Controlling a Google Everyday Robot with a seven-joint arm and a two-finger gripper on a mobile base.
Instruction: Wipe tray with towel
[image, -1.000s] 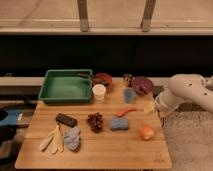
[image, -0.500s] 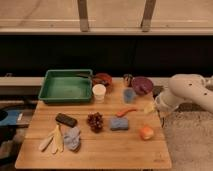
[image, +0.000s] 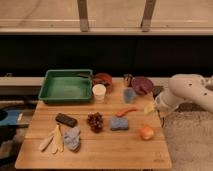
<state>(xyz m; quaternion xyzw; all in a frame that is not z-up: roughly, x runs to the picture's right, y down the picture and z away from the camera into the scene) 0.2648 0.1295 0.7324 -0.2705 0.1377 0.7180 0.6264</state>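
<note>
Wooden table (image: 107, 152) spreading left of the gripper (image: 160, 104) at its right edge, speckled floor (image: 190, 145) below it, and behind and above it a dark wall panel (image: 60, 52), pale ledge (image: 50, 31) and window uprights (image: 83, 12).

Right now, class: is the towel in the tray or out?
Out: the towel lies on the table; the hand hangs by its right edge.

The wooden table (image: 100, 152) carries the green tray (image: 49, 98) at back left; a white cup (image: 99, 93), grapes (image: 95, 121), blue sponge (image: 119, 124) and orange fruit (image: 146, 132) lie mid-table; the towel (image: 72, 139) sits front left beside a banana peel (image: 52, 140); the gripper (image: 159, 107) hangs at the right edge.
</note>
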